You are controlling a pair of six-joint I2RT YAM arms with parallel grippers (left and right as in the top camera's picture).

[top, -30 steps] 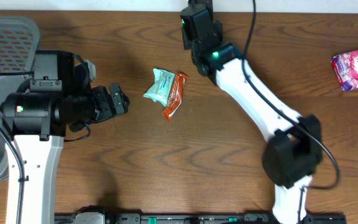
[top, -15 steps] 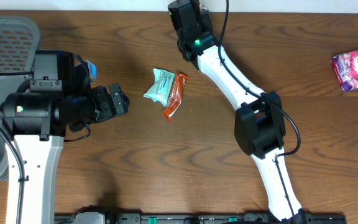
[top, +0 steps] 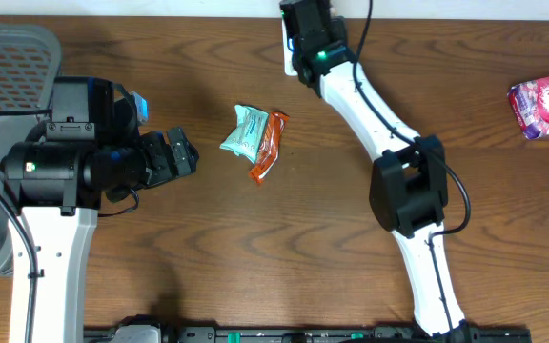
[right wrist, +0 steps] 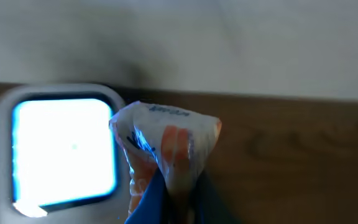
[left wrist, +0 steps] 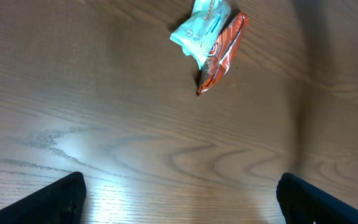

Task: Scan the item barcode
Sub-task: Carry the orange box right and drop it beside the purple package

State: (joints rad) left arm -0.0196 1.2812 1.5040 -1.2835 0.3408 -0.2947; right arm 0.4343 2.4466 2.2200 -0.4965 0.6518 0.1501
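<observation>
Scan step in hand — right claw (right wrist: 166, 202) pinching a small packet (right wrist: 166, 146) just beside the lit scanner (right wrist: 64, 149) at the back of the bench (right wrist: 303, 168), left claw (left wrist: 179, 205) spread wide and idle — next move, I'd judge: carry the packet away to the right and set it down by the pink packet.

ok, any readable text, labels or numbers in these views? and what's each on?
No text reads for certain.
On the white and orange packet: dark print near its top, too blurred to read.
On the scanner screen: lit blank white, no text.
On the teal packet: printed lines, too small to read.
On the orange packet: nothing legible.
On the pink packet: pattern and marks, too small to read.
</observation>
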